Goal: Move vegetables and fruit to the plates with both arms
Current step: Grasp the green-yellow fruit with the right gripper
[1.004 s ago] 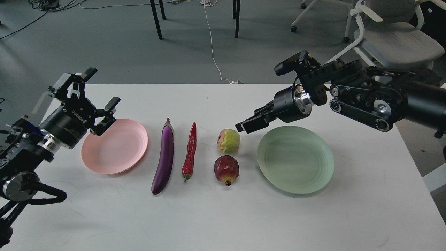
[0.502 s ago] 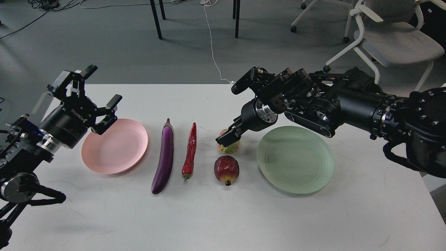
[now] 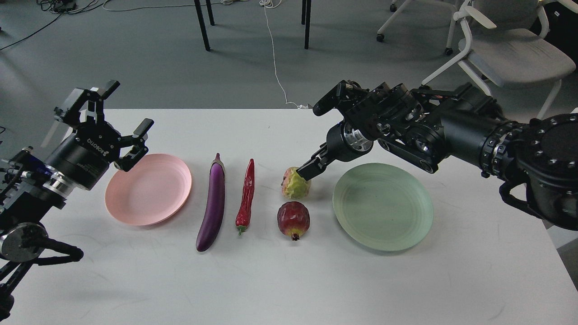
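Note:
The purple eggplant (image 3: 213, 205) and the red chili (image 3: 246, 198) lie side by side on the white table (image 3: 280, 280). The yellow-green fruit (image 3: 295, 185) sits behind the dark red fruit (image 3: 293, 220). The pink plate (image 3: 149, 188) at the left and the green plate (image 3: 383, 206) at the right hold nothing. My left gripper (image 3: 130, 104) is open and empty, above the pink plate's far-left rim. My right gripper (image 3: 304, 172) points down-left, its tip at the yellow-green fruit's upper right edge. Its fingers overlap, so their gap is hidden.
Behind the table is grey floor with black table legs (image 3: 202, 25), a white cable (image 3: 274, 58) and a grey office chair (image 3: 510, 49) at the back right. My right arm's thick links (image 3: 451, 131) hang over the table behind the green plate.
My right gripper came in from the right, dipped over the yellow-green fruit, then drew back slightly to its upper right edge. My left gripper shifted a little left and up.

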Tool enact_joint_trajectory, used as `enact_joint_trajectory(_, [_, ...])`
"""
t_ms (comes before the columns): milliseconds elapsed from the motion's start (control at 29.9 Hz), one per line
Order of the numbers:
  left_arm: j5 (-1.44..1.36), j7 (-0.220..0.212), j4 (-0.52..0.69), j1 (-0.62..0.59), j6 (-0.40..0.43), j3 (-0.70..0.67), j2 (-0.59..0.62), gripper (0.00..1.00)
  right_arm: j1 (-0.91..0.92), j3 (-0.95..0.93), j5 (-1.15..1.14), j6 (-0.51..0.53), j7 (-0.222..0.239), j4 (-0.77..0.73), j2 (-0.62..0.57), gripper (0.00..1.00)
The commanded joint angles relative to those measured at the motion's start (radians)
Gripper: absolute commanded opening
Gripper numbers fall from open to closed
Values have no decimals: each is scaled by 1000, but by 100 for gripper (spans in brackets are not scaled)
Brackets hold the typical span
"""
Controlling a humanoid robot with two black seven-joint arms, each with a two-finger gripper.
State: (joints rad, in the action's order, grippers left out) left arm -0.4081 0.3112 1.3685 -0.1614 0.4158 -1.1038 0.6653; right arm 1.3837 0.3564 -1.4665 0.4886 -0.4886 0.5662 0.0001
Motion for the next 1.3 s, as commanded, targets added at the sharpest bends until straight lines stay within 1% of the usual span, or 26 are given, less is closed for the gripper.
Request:
enact_joint_trajectory(0, [0, 0, 1, 8, 0, -2, 2, 100, -3, -5, 38, 0, 0, 1, 0, 99])
enact_joint_trajectory(100, [0, 0, 3, 8, 0, -4, 2, 100, -9, -5, 70, 0, 0, 3, 0, 99])
enact_joint_trajectory(368, [0, 0, 6, 14, 0, -13, 2, 100, -29, -4, 72, -38, 0, 0, 0, 99])
enact_joint_trajectory(569, [0, 0, 15, 37, 0, -28, 2, 100, -58, -5, 119, -70, 0, 3, 0, 99])
enact_joint_trajectory(736, [0, 0, 26, 57, 1, -45, 2, 100, -80, -5, 150, -116, 0, 3, 0, 99])
enact_joint_trajectory(1271, [0, 0, 57, 80, 1, -68, 4, 100, -124, -7, 150, -136, 0, 1, 0, 99])
